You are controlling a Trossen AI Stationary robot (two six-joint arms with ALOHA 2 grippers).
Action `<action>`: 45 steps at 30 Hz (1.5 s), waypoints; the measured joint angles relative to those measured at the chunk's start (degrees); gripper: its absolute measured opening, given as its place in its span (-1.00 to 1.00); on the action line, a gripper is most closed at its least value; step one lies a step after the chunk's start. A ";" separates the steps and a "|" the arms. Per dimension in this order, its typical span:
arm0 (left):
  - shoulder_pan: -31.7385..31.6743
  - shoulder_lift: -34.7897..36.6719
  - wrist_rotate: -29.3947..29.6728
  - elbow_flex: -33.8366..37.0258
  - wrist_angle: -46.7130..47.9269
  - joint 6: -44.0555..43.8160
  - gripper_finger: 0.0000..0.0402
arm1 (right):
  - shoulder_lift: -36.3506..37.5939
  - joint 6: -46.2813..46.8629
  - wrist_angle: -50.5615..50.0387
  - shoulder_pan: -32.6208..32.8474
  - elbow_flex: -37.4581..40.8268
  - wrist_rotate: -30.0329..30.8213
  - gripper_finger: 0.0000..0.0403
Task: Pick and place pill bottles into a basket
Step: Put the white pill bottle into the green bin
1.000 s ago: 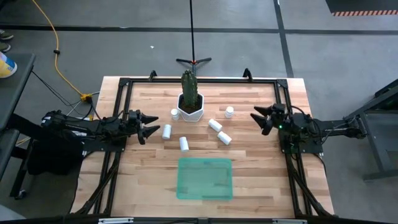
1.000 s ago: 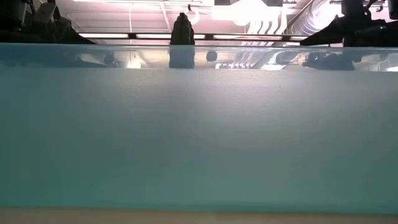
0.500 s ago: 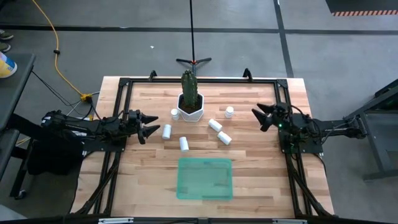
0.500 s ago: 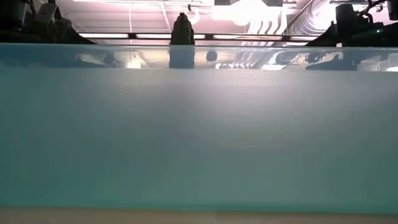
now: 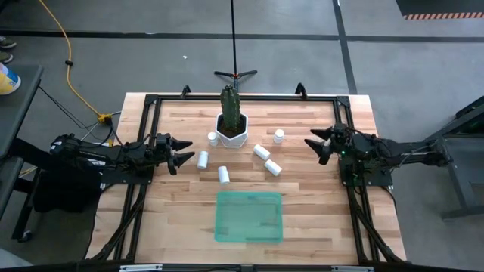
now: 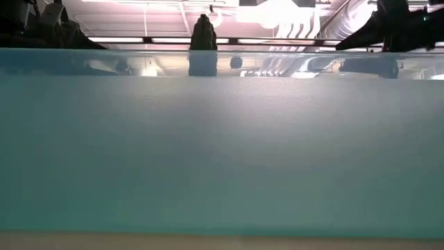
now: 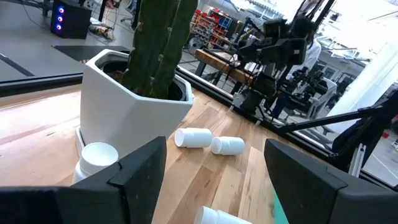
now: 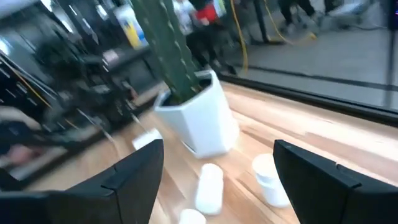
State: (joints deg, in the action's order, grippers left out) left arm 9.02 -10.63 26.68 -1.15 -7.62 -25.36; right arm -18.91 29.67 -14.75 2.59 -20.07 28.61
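Several white pill bottles are scattered mid-table around a white pot. Two stand upright [image 5: 212,138] [image 5: 279,135]; the others lie on their sides [image 5: 203,159] [image 5: 224,175] [image 5: 262,152] [image 5: 273,168]. The green basket [image 5: 249,217] rests flat near the table's front edge, with nothing in it. My left gripper [image 5: 189,149] is open at the table's left, just left of the lying bottle [image 7: 217,218]. My right gripper [image 5: 311,147] is open above the table's right side, pointing at the upright bottle [image 8: 270,177]. Neither gripper touches anything.
The white hexagonal pot [image 5: 231,130] with a tall green cactus [image 7: 158,43] stands at the centre back, with bottles close around it. A black frame [image 5: 242,97] runs along the table's edges. In the low view the basket's wall [image 6: 222,139] blocks nearly everything.
My right gripper has risen a little over the table's right side and tipped slightly downward, staying open. The bottles and the basket have not moved.
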 joint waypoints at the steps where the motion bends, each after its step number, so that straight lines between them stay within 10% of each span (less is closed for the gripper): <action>1: 0.00 0.02 0.00 0.00 -0.02 -0.01 0.52 | -1.97 -0.02 -3.09 0.00 -2.58 0.18 0.45; 28: 0.00 0.02 -0.17 0.00 0.09 -0.04 0.52 | -72.96 9.00 -49.47 -9.75 -60.25 -28.36 0.45; 45: 0.00 0.02 -1.75 0.00 1.58 -0.04 0.52 | -83.59 19.48 -49.78 -3.13 -64.38 -27.52 0.45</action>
State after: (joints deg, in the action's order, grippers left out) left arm 9.02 -10.61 24.93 -1.15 -6.04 -25.41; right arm -102.50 49.15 -64.53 -0.54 -84.45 1.09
